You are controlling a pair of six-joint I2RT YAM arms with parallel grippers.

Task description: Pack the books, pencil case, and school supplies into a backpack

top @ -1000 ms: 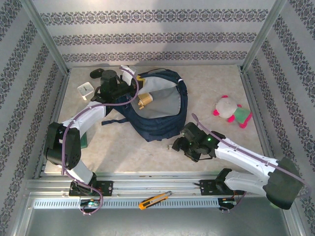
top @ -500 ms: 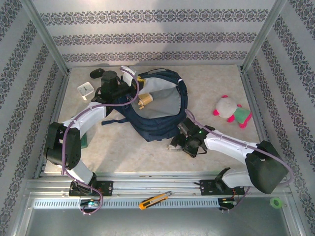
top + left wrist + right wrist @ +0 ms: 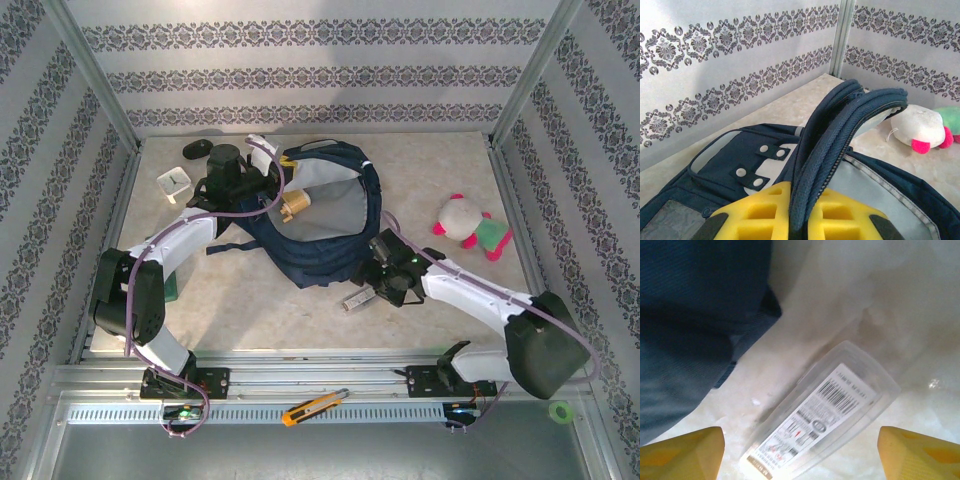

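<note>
Lying flat on the counter (image 3: 430,170), just off the near edge of the backpack (image 3: 320,245): one slim bar (image 3: 822,417). It is a clear hard-plastic case with rounded corners and a white barcode label, glossy, set at a slant to the backpack's hem and apart from the fabric.

Right fingers (image 3: 685,452): yellow, blocky pads, spread wide to either side of the bar, holding nothing. Change over the last second: your right hand, already over the bar, has moved a little toward the backpack's near edge and down, and the bar now lies turned at a slant. Judged meaning: the pickup is lined up but the grasp is not yet made. The case looks slick and thin, so you will want a low, square close.

Backpack: navy woven fabric, soft and slumped, with pale grey lining, a padded zip rim and white snap studs on a front patch.

Left fingers (image 3: 755,215): closed on that padded rim, unmoved over the same second, keeping the mouth open for you.

Inside the mouth, on the grey lining: one tan-yellow block (image 3: 293,205), packed already by the look of it.

Right of the backpack, well apart: plush toy (image 3: 470,225), pink, white and green, soft.

Left of the backpack: small white square clock (image 3: 173,183), with a black oval mouse (image 3: 197,149) beyond it.
</note>
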